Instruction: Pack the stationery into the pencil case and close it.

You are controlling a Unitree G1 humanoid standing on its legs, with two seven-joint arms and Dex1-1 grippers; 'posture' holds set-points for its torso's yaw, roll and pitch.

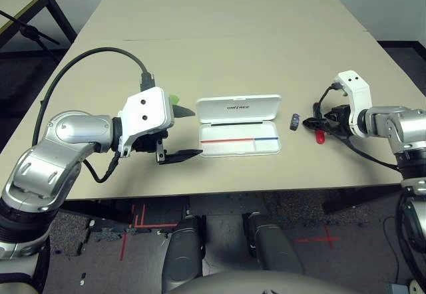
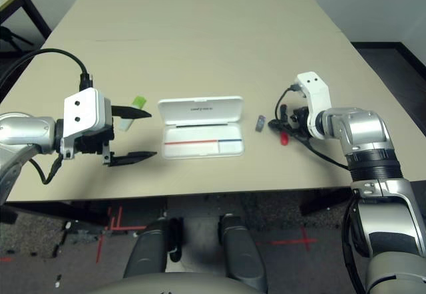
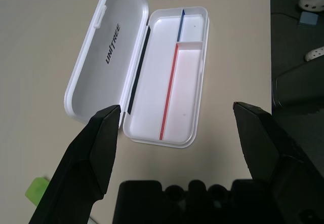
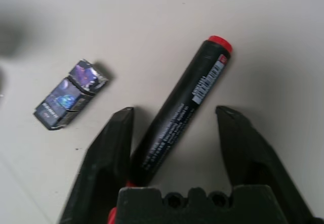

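A long beige table [image 1: 219,48] fills the room's middle, with dark floor around it and a second table's corner off to the robot's left. The pencil case [image 1: 238,125] lies open near the front edge, its lid [image 1: 237,108] folded flat away from the robot and a red-and-blue line across the tray.

The left gripper [image 1: 181,133] hovers just to the left of the case, fingers spread wide and holding nothing; through the left wrist view the open tray sits straight ahead between its two fingers [image 3: 91,153]. The green-capped highlighter [image 2: 137,104] lies on the table right behind that gripper's far finger, mostly hidden by it.

On the case's other side, the right gripper [image 4: 174,117] is down at the table with the marker [image 4: 182,107] lying between its fingers. One finger [image 4: 109,148] touches the dark barrel; the other stands a little clear, so the jaws are partly parted and not clamped. The marker's red tip points away from the gripper. A small dark stubby piece [image 4: 71,95] rests just beside the marker, between the gripper and the case.
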